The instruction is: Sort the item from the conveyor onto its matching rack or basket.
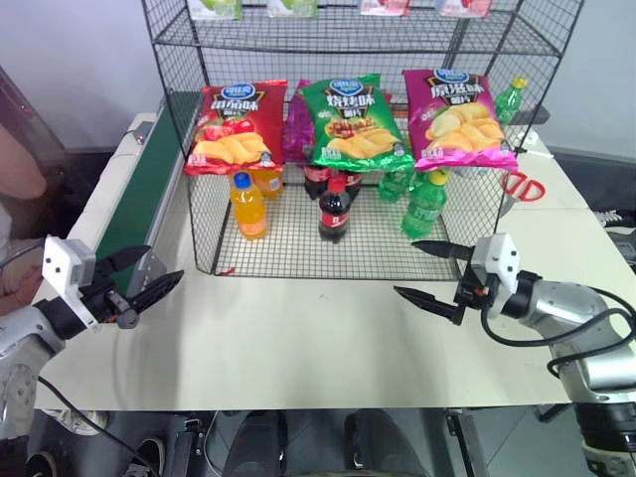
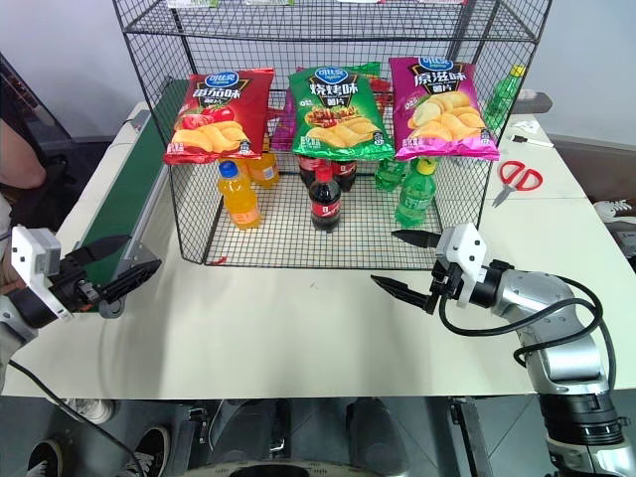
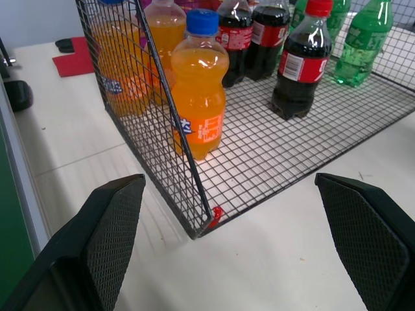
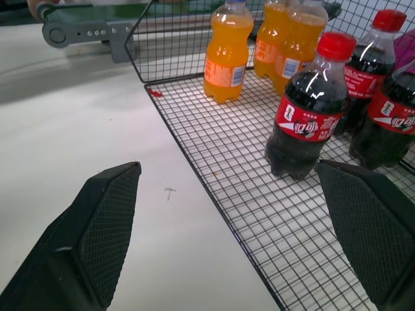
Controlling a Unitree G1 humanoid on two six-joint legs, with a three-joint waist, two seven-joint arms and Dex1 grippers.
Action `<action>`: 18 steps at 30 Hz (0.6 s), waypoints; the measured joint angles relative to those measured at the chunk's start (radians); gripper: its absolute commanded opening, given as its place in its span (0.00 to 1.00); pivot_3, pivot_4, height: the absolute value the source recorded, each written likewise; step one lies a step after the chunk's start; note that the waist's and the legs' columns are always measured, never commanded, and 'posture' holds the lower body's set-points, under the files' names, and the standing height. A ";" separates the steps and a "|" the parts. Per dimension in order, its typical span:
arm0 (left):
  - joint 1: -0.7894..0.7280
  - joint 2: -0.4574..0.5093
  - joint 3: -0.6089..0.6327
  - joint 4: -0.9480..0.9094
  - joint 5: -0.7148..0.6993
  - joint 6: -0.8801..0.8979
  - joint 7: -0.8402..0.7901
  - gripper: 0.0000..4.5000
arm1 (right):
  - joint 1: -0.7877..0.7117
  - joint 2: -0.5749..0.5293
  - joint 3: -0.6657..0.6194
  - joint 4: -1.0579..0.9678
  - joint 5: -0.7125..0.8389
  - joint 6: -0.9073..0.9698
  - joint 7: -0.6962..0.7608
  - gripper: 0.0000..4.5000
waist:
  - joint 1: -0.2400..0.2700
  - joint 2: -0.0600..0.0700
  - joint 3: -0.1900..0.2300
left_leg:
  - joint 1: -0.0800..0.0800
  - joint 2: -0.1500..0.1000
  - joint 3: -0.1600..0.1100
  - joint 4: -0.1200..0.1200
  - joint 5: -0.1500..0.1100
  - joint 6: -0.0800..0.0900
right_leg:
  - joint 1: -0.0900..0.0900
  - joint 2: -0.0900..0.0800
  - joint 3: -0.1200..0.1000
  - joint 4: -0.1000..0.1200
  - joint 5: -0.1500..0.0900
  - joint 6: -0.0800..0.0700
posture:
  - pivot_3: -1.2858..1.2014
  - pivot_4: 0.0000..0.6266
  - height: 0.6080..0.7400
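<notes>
Resting on the rack's (image 1: 199, 234) middle tier, the green bag (image 1: 354, 121) lies between a red bag (image 1: 234, 127) and a magenta bag (image 1: 454, 117), all three tilted forward with their faces out. That row suggests the tier is kept for crisps, so the green bag appears already sorted. Bottles stand on the tier below: orange (image 1: 248, 207), cola (image 1: 335, 210) and green (image 1: 424, 206).

Both grippers hover empty over the table (image 1: 298, 338) in front of the rack, jaws spread wide: the left gripper (image 1: 139, 286) beside the near end of the conveyor (image 1: 139, 204), the right gripper (image 1: 429, 270) just off the rack's front right corner. Bare tabletop between them gives free room to move. The rack's front wire edge and the conveyor rail are the nearest things to catch a finger on.
</notes>
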 measured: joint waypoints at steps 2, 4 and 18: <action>0.000 0.000 0.000 0.000 0.001 0.000 0.000 1.00 | 0.003 -0.001 0.000 0.000 0.000 -0.001 0.000 1.00 | 0.000 0.000 0.000 | 0.000 0.000 0.000 0.000 0.000 0.000 | 0.000 0.000 0.000 0.000 0.000 0.000 | 0.52 0.24 0.99; 0.000 0.000 0.000 0.000 0.002 0.001 -0.001 1.00 | 0.004 -0.001 0.000 0.000 0.000 -0.001 0.000 1.00 | 0.000 0.000 0.000 | 0.000 0.000 0.000 0.000 0.000 0.000 | 0.000 0.000 0.000 0.000 0.000 0.000 | 0.52 0.24 0.99; 0.000 0.000 -0.004 0.000 0.013 0.002 -0.009 1.00 | 0.025 -0.002 0.000 0.000 -0.009 -0.015 -0.004 1.00 | 0.000 0.000 0.000 | 0.000 0.000 0.000 0.001 0.000 0.000 | 0.000 0.000 0.000 0.000 0.000 0.000 | 0.52 0.24 0.99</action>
